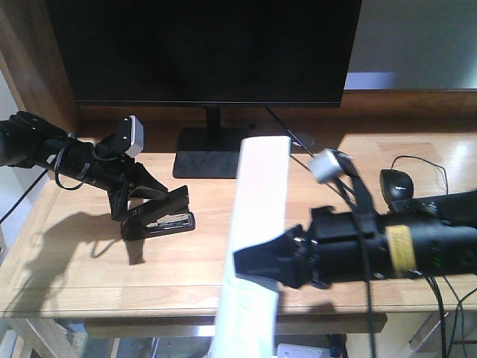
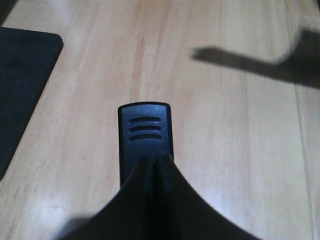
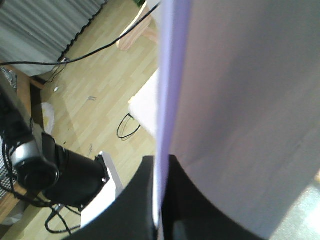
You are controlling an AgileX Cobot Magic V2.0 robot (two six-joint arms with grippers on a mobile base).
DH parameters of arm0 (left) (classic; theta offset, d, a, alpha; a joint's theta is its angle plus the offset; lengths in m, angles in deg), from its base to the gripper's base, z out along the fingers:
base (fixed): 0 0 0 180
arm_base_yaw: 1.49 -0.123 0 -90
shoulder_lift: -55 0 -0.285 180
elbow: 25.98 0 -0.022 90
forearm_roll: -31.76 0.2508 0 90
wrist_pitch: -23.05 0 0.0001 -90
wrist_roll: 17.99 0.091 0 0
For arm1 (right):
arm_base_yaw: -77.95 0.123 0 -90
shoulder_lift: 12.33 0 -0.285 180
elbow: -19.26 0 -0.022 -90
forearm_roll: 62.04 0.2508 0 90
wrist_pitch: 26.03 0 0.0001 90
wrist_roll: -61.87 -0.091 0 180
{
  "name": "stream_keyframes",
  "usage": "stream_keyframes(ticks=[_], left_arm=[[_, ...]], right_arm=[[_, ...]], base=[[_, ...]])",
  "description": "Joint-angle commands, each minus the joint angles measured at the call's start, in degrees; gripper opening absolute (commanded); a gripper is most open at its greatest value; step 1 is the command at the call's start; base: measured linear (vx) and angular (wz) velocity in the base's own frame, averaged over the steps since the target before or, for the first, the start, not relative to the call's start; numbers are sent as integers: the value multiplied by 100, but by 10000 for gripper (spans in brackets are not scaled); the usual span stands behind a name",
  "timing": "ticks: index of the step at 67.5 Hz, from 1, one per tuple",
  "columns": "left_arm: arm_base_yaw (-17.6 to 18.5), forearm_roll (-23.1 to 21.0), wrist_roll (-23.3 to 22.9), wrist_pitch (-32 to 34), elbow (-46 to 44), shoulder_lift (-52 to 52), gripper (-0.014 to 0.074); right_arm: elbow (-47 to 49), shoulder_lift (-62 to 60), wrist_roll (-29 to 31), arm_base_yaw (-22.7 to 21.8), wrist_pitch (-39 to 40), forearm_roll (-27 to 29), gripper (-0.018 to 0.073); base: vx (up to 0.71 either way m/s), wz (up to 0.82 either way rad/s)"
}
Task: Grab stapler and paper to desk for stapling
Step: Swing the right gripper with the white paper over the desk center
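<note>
- Left jaws are clamped on the stapler [image 1: 165,216], left of centre on the counter [image 1: 82,261], just in front of the monitor [image 1: 209,45] foot.
- Can't tell if the stapler touches the wood; its shadow sits right beneath it.
- Left wrist view: the stapler's end pokes out past the closed jaws, with bare wood beyond.
- Right jaws pinch the paper [image 1: 259,209] mid-counter. The sheet stands steep, top near the monitor foot, bottom hanging past the counter's front edge.
- Mouse [image 1: 396,183] sits far right, behind the right arm.
</note>
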Motion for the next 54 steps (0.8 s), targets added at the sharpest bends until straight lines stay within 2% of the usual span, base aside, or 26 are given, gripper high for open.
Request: stream_keyframes(ticks=[1, 16, 22, 29, 37, 54], left_arm=[[12, -335, -57, -186, -139, 335, -6], [12, -335, -57, -186, -139, 335, -6], [12, -335, -57, -186, -139, 335, -6], [12, -335, -57, -186, -139, 335, -6], [12, -335, -57, -186, -139, 335, -6], [12, -335, -57, -186, -139, 335, -6]], right_arm=[[495, 260, -27, 149, -182, 389, -2], [727, 562, -51, 136, -817, 451, -2], [727, 562, -106, 136, -1323, 187, -2], [727, 580, -551, 136, -2062, -300, -2], [727, 711, -544, 136, -2601, -458, -2], [727, 1220, -544, 136, -2781, -414, -2]], base=[[0, 0], [0, 0], [0, 0], [0, 0], [0, 0], [0, 0]])
